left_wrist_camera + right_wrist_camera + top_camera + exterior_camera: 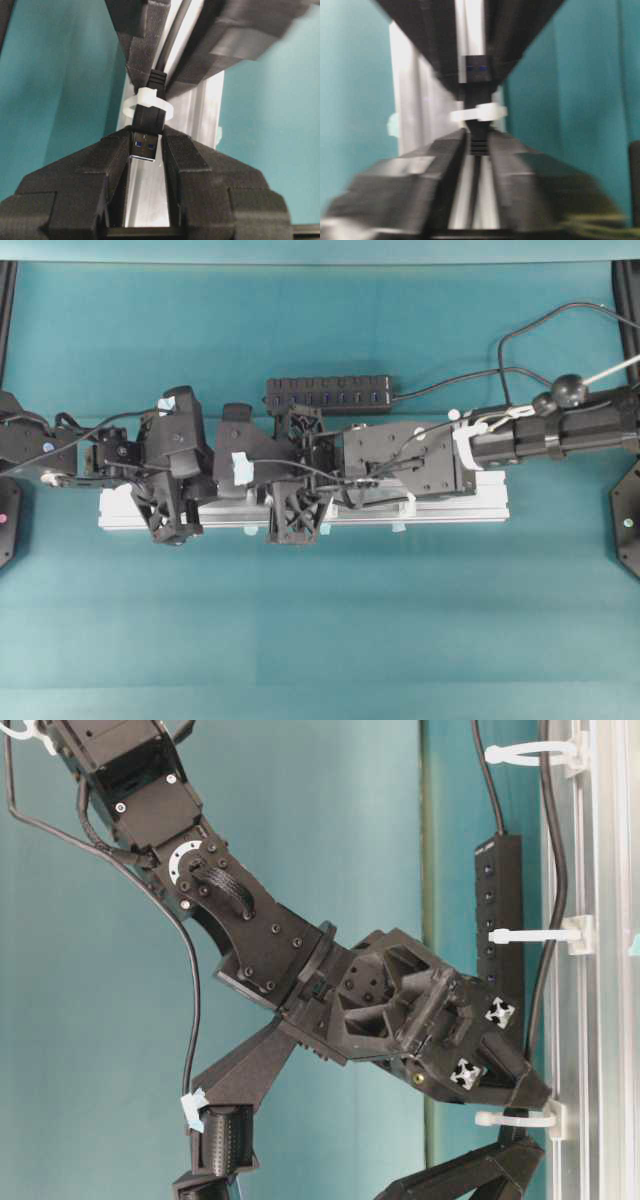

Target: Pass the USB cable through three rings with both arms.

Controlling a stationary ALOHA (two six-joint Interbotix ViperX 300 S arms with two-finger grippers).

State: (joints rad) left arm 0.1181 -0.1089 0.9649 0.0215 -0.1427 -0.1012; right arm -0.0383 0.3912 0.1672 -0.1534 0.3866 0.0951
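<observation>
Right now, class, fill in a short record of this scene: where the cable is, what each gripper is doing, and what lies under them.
Cable: its plug pokes through a white ring
Left gripper: closed on the plug's metal tip, just past the ring
Right gripper: fingers flank the cable behind the ring; grip unclear
Underneath: silver rail
Other rings: threading not clear

USB plug (146, 145) in ring (148, 105), apparently between both fingers (187, 160).
</observation>
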